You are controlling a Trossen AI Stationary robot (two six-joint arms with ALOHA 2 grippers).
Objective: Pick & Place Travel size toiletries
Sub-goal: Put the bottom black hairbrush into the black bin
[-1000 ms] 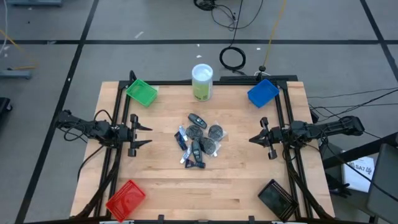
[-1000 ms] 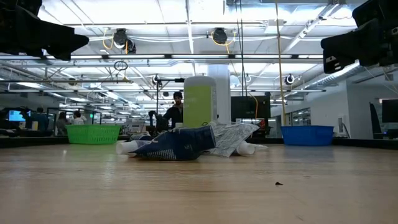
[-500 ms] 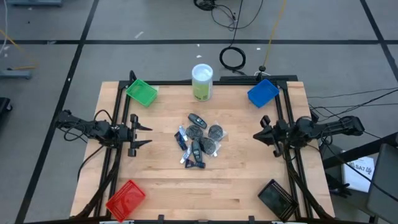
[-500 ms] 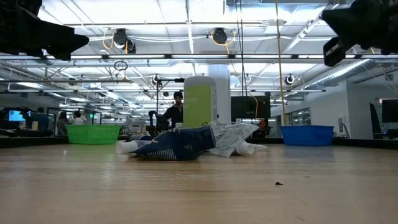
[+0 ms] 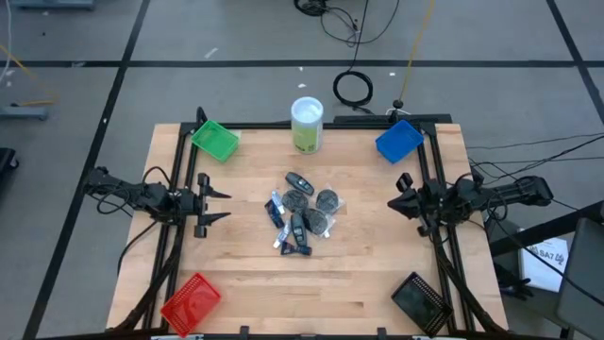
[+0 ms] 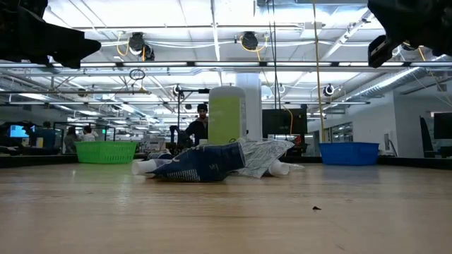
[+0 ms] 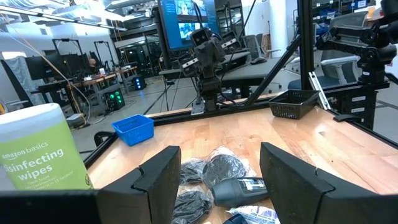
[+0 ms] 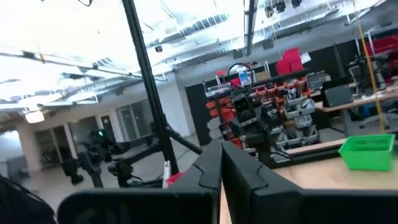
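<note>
Wooden table, toiletries heaped centrally, long axes mixed, left gripper fingers apart, right gripper fingers together.

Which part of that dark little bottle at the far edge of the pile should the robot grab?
Probably across the middle of the dark oblong bottle, coming from straight above. It lies flat at the far edge of the pile of toiletries, its long sides mostly clear, so fingers could straddle its narrow width.

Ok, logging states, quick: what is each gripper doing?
Left gripper: open, holding nothing.
Right gripper: shut, holding nothing.
</note>
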